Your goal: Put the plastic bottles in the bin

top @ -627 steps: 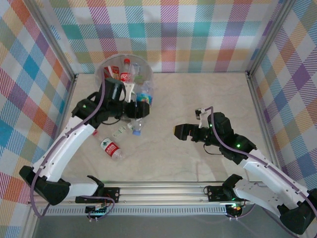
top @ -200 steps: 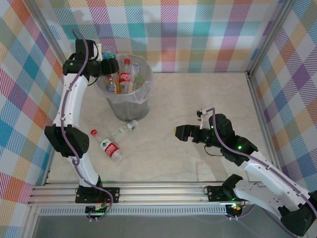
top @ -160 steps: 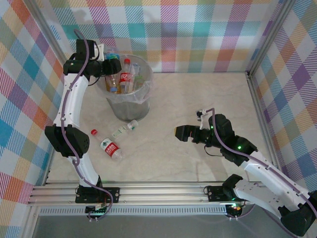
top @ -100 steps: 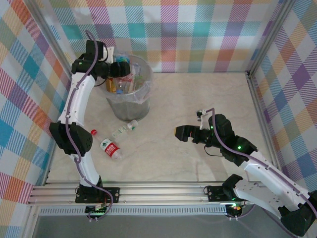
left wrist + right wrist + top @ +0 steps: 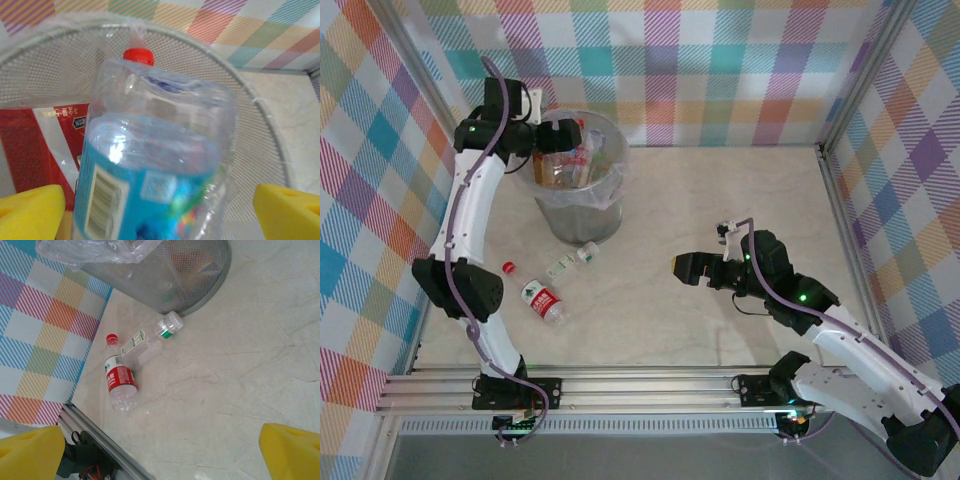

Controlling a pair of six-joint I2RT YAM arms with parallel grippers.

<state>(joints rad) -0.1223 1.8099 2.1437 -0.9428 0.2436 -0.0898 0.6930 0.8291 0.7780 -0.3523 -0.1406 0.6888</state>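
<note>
Blue-labelled bottle (image 5: 150, 170) is dropping free over the bin (image 5: 605, 200) as the left gripper (image 5: 548, 138), pinching it a moment ago, is spreading wide. Right gripper (image 5: 682, 267) is idling spread. Red-labelled bottle (image 5: 544, 301) and green-capped bottle (image 5: 573, 262) are waiting on the surface (image 5: 720, 200).

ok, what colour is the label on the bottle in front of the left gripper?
Blue label, red cap; clearest in the left wrist view.

Scene lit brightly and evenly, diffuse light from above. Only faint soft shadows cast on table (image 5: 720, 200) around bin (image 5: 582, 228). Top view kept sharp throughout. In left wrist view, blue-labelled bottle (image 5: 150, 165) rendered slightly soft, white highlights reflected on clear plastic. Right claw (image 5: 160, 455) fingertips (image 5: 30, 450) blurred at lower corners.
</note>
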